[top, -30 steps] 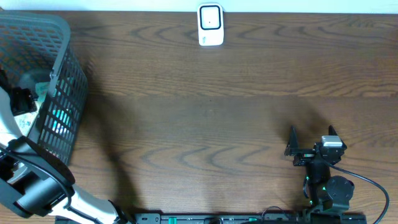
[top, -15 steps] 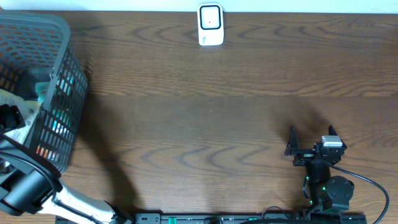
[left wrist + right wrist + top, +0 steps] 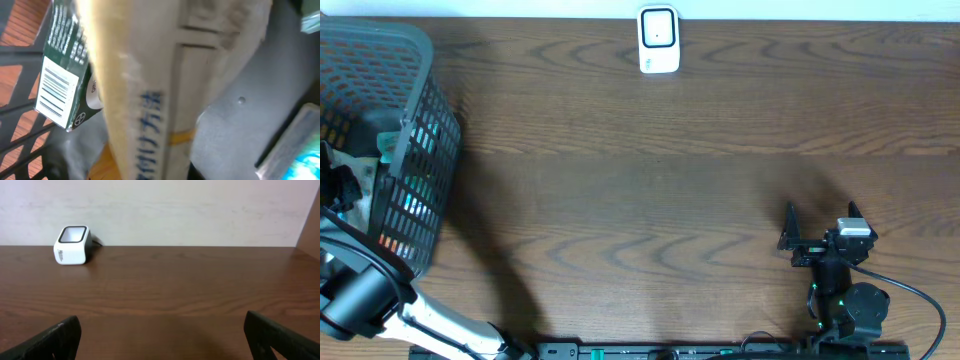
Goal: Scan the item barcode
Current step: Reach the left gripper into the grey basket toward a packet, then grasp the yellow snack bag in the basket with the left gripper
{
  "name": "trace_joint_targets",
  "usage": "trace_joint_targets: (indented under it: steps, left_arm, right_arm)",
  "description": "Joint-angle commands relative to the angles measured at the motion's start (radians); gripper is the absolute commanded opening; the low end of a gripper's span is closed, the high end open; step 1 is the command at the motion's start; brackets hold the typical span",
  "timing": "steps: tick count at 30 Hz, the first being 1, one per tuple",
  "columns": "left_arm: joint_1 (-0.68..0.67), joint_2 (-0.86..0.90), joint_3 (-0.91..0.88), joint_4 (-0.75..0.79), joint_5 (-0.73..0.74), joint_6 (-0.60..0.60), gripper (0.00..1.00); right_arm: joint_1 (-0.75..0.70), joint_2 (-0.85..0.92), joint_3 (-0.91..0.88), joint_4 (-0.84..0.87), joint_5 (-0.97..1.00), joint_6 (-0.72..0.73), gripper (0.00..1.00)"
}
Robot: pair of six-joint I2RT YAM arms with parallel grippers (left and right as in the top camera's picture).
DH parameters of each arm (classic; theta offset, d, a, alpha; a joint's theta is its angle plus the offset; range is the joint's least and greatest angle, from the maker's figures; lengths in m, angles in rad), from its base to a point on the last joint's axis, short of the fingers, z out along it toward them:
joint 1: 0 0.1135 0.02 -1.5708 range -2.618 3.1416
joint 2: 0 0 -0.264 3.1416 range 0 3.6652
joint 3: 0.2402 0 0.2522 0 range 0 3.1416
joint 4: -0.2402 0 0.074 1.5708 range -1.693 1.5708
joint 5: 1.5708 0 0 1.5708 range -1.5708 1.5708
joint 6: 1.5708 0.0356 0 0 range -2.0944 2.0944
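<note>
The step in hand is judged to be the pick-up of the item from the grey mesh basket [image 3: 420,140], which stands at the far left of the worktop [image 3: 670,200]. The left pincer [image 3: 338,188] is lowered inside this basket and is clenched. Its fingers are not seen in the left wrist view, but a cream soft packet with blue characters fills the middle of that view, so this packet is taken to be what is grasped. Just beside it, a green box [image 3: 62,60] with a white barcode label [image 3: 54,95] is seen against the basket wall. The right pincer [image 3: 821,212] is released, with its jaws wide apart, and is parked near the right front edge, well apart from everything. The white scanner [image 3: 659,40] stands at the far edge in the middle. For the next move, the left pincer is to be opened again while still down in the basket.
</note>
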Motion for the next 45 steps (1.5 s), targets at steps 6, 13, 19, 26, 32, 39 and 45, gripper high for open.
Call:
trace_joint_targets:
  steps: [6,13,19,26,32,39,45]
  left_arm:
    - [0.003,-0.407,0.057,0.124,0.193,-0.207,0.07]
    - [0.002,-0.722,0.057,0.338,0.507,-0.495,0.07]
    - [0.003,-0.752,0.053,0.305,0.411,-0.407,0.74]
    - [0.003,-0.536,0.027,0.176,0.299,-0.295,0.98]
    - [-0.019,-0.303,0.027,0.13,0.306,-0.286,0.98]
    - [-0.122,-0.126,0.027,0.046,0.219,-0.172,0.98]
    - [-0.191,-0.087,0.024,-0.016,0.041,-0.171,0.98]
  right_arm:
    - [-0.008,-0.005,-0.002,-0.004,0.001,0.011,0.99]
    - [-0.008,-0.005,-0.002,-0.004,0.001,0.011,0.99]
    - [-0.008,-0.005,-0.002,-0.004,0.001,0.011,0.99]
    - [-0.008,-0.005,-0.002,-0.004,0.001,0.011,0.99]
    - [-0.008,-0.005,-0.002,-0.004,0.001,0.011,0.99]
    - [-0.008,-0.005,-0.002,-0.004,0.001,0.011,0.99]
    - [-0.008,-0.005,-0.002,-0.004,0.001,0.011,0.99]
